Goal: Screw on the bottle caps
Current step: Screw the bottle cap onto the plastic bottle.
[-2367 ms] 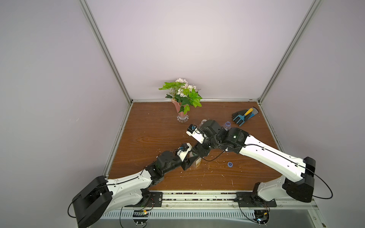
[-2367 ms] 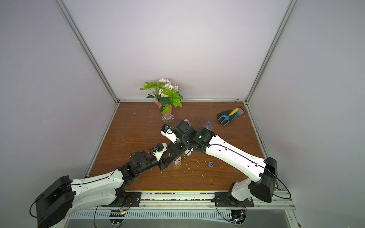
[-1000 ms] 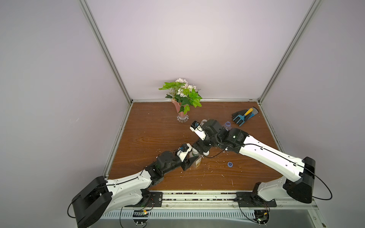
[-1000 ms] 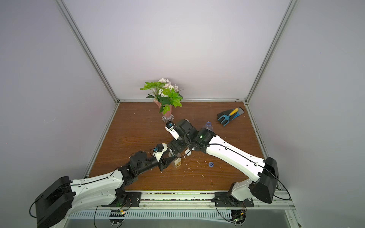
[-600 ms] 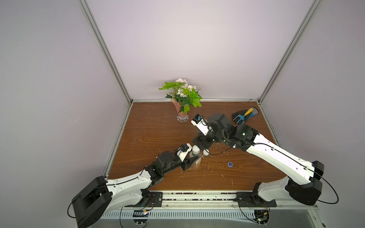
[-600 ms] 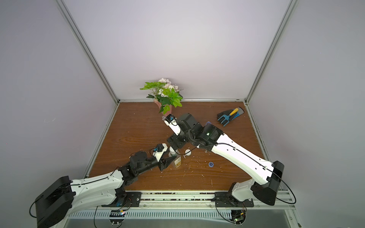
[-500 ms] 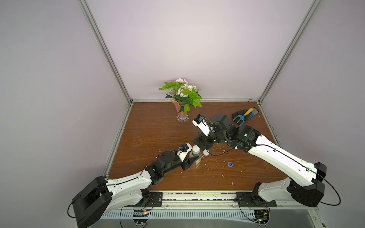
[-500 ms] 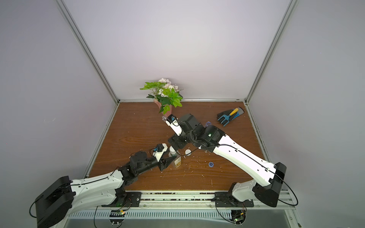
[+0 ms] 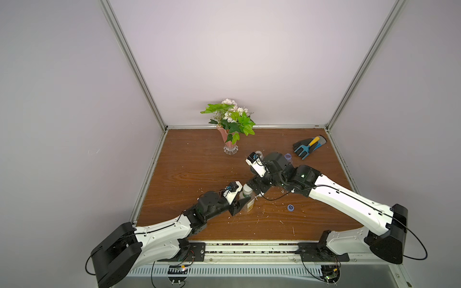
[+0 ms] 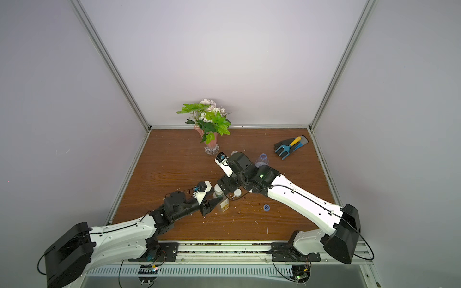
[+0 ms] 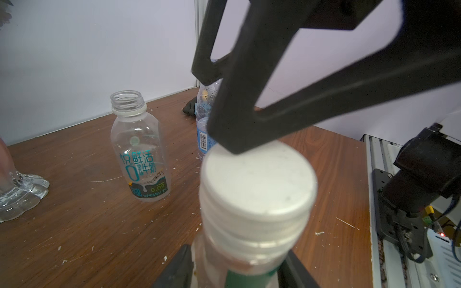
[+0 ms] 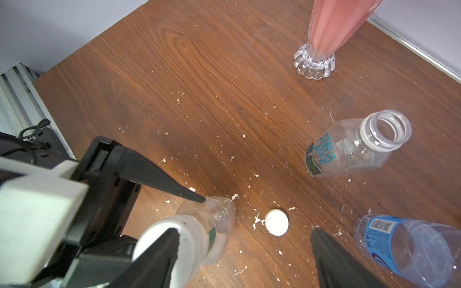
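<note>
My left gripper (image 9: 240, 205) (image 11: 237, 273) is shut on the squarish bottle (image 9: 249, 203) (image 12: 217, 219) with the green neck ring, holding it upright. A white cap (image 9: 247, 188) (image 11: 257, 179) sits on its neck. My right gripper (image 9: 257, 190) (image 12: 244, 230) hangs open just above, one finger over the cap's edge and nothing held. A loose white cap (image 10: 237, 192) (image 12: 277, 222) lies beside the bottle. The blue cap (image 9: 290, 207) lies nearer the front. The dark-labelled bottle (image 11: 139, 154) (image 12: 349, 149) and the blue-labelled bottle (image 10: 262, 159) (image 12: 409, 251) stand open behind.
A pink vase of flowers (image 9: 230, 142) stands at the back of the wooden table (image 9: 189, 169). A dark glove with a small fork tool (image 9: 309, 147) lies at the back right. White crumbs are scattered over the wood.
My right gripper has drawn back from the bottle's top, so the white cap on it now shows. The left gripper and its bottle have stayed put.
</note>
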### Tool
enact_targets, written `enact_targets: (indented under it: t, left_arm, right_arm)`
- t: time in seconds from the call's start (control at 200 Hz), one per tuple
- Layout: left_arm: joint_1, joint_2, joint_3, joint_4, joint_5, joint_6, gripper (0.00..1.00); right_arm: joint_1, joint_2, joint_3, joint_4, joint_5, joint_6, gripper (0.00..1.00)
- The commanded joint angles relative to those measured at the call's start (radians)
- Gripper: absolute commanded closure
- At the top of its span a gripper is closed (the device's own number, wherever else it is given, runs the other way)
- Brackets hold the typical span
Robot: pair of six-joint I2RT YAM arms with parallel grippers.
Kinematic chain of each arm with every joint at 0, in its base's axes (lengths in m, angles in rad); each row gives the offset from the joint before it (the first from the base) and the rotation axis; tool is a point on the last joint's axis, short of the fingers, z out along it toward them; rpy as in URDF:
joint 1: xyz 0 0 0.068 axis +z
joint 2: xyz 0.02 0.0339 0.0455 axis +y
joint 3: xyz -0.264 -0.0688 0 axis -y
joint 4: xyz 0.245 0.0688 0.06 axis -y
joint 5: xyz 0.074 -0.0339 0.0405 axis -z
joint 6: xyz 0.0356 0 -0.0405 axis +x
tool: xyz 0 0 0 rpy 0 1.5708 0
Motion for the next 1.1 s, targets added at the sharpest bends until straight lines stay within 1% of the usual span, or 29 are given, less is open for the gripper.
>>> enact_targets:
  t: [0.0,0.145,0.275,0.47,0.57,0.641,0.671,0.796,0.931,1.091]
  left_arm:
    - [-0.009,0.014,-0.014,-0.028,0.015,-0.001,0.46]
    - [-0.009,0.015,-0.013,-0.028,0.026,0.007,0.46]
    - [-0.009,0.008,-0.02,-0.024,0.032,0.02,0.45]
    - [-0.009,-0.01,-0.045,0.008,0.05,0.04,0.45]
    - [-0.009,-0.01,-0.047,0.008,0.065,0.051,0.46]
    - [-0.009,-0.009,-0.045,0.006,0.076,0.057,0.47]
    - [-0.01,-0.006,-0.045,0.004,0.079,0.06,0.47]
    - [-0.009,0.005,-0.039,-0.006,0.093,0.069,0.47]
    - [-0.009,0.016,-0.033,-0.012,0.1,0.077,0.48]
    - [-0.01,0.015,-0.037,-0.016,0.097,0.085,0.49]
  right_arm:
    - [-0.001,-0.002,0.071,-0.068,-0.029,-0.026,0.12]
    - [-0.001,-0.024,0.142,-0.049,-0.105,-0.046,0.11]
    - [-0.001,-0.061,0.12,-0.02,-0.182,-0.114,0.11]
    - [-0.001,-0.137,0.017,0.023,-0.337,-0.34,0.16]
    - [-0.001,-0.154,-0.009,0.029,-0.369,-0.435,0.21]
    - [-0.001,-0.149,-0.016,0.01,-0.384,-0.522,0.21]
    - [-0.001,-0.144,-0.018,-0.001,-0.419,-0.56,0.22]
    - [-0.001,-0.116,-0.013,-0.019,-0.446,-0.671,0.25]
    - [0.0,-0.102,-0.014,-0.024,-0.453,-0.753,0.26]
    - [-0.003,-0.072,-0.018,-0.031,-0.439,-0.782,0.3]
